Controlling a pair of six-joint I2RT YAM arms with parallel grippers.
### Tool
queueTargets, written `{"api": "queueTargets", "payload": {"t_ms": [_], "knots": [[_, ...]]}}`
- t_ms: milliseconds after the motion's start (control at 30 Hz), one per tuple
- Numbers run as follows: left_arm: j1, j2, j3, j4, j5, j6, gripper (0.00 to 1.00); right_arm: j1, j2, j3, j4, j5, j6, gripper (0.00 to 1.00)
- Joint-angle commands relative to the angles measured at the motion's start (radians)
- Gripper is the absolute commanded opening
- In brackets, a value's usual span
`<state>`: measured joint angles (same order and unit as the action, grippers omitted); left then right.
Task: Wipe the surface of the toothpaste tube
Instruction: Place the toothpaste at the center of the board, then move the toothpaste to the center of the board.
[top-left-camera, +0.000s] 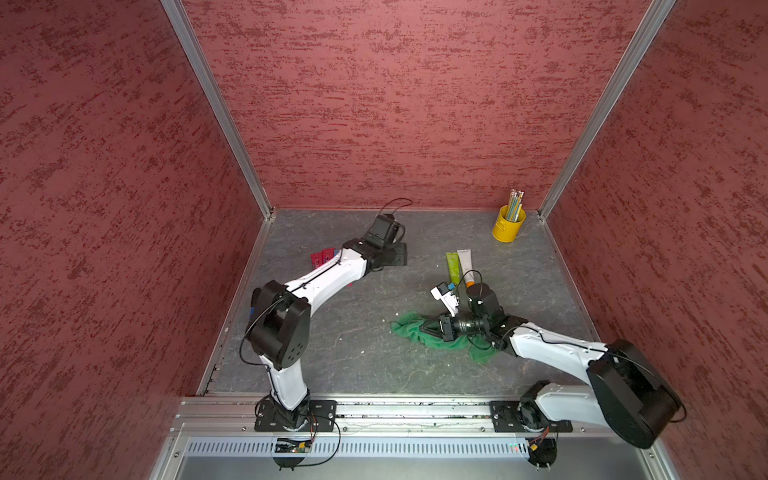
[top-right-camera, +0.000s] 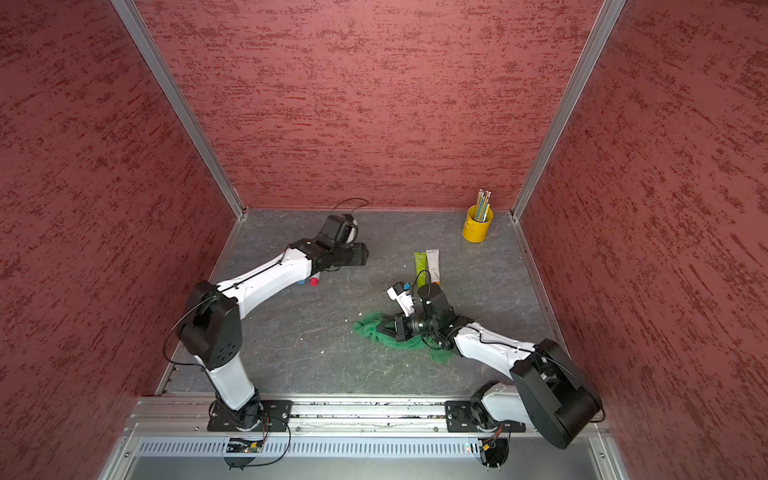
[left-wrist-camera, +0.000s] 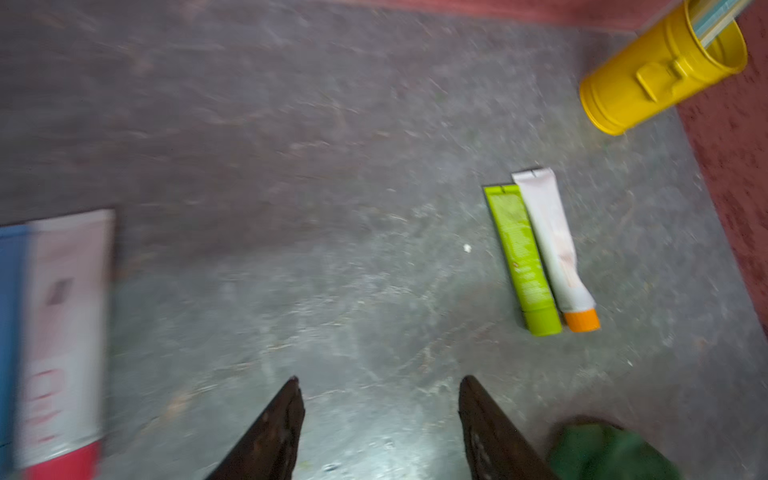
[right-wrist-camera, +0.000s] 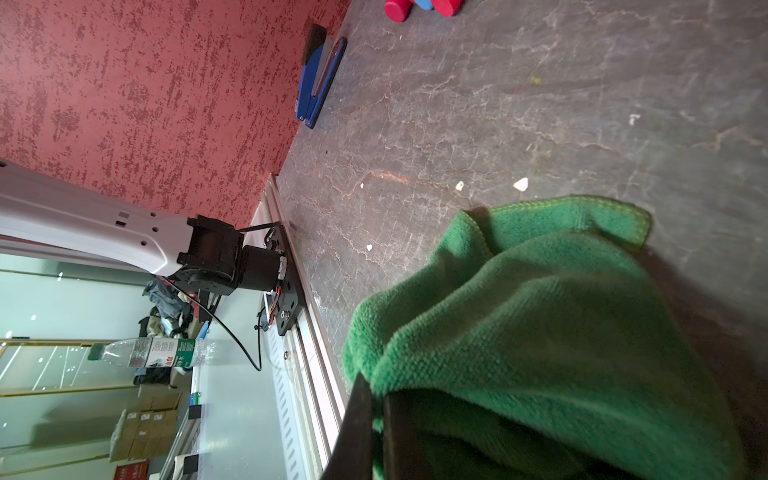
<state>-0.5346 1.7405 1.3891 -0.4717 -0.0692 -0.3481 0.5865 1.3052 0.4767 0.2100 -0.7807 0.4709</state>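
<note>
We see the preparatory step: right gripper (top-left-camera: 430, 328) pinching the green cloth (right-wrist-camera: 540, 332), left gripper (left-wrist-camera: 378, 380) spread empty beside the red-capped toothpaste tube (left-wrist-camera: 62, 332) lying on the table (left-wrist-camera: 332, 187); next, we judge, cloth and tube must be brought together.

Green cloth (top-left-camera: 406, 326), yellow cup (top-left-camera: 507, 229). The white tube (top-left-camera: 465, 262) has an orange cap (top-left-camera: 470, 284). The lime tube (top-left-camera: 452, 266) is all green.
</note>
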Motion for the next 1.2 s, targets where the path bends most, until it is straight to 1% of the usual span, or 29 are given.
{"api": "queueTargets", "payload": {"t_ms": [0, 67, 167, 267, 367, 500, 667, 900, 1000, 1067, 1133, 1167], "knots": [[0.059, -0.01, -0.087, -0.088, -0.124, 0.049, 0.61, 0.003, 0.033, 0.005, 0.042, 0.006, -0.009, 0.0], [0.096, -0.014, -0.117, -0.093, -0.135, 0.055, 0.6, 0.002, 0.058, 0.008, 0.046, 0.006, -0.011, 0.0], [0.145, 0.001, -0.143, -0.104, -0.133, 0.064, 0.55, 0.002, 0.086, 0.007, 0.055, 0.003, -0.009, 0.0], [0.168, 0.017, -0.156, -0.104, -0.144, 0.078, 0.51, 0.001, 0.102, 0.01, 0.058, 0.004, -0.011, 0.0], [0.185, 0.039, -0.152, -0.111, -0.158, 0.087, 0.5, 0.001, 0.113, 0.013, 0.057, 0.005, -0.012, 0.0], [0.223, 0.063, -0.15, -0.114, -0.114, 0.091, 0.46, 0.001, 0.121, 0.011, 0.06, 0.004, -0.012, 0.0], [0.235, 0.09, -0.146, -0.112, -0.083, 0.093, 0.44, 0.001, 0.121, 0.013, 0.06, 0.003, -0.012, 0.0], [0.248, 0.177, -0.097, -0.137, -0.048, 0.1, 0.42, 0.001, 0.12, 0.012, 0.062, 0.003, -0.012, 0.0], [0.252, 0.195, -0.084, -0.144, -0.038, 0.109, 0.38, 0.001, 0.12, 0.012, 0.062, 0.003, -0.012, 0.0], [0.254, 0.203, -0.077, -0.145, -0.035, 0.113, 0.32, 0.002, 0.119, 0.011, 0.06, 0.002, -0.014, 0.0], [0.252, 0.211, -0.069, -0.152, -0.031, 0.116, 0.28, 0.001, 0.115, 0.011, 0.059, 0.004, -0.012, 0.0], [0.248, 0.214, -0.067, -0.158, -0.026, 0.118, 0.24, 0.0, 0.109, 0.012, 0.056, 0.009, -0.014, 0.0]]}}
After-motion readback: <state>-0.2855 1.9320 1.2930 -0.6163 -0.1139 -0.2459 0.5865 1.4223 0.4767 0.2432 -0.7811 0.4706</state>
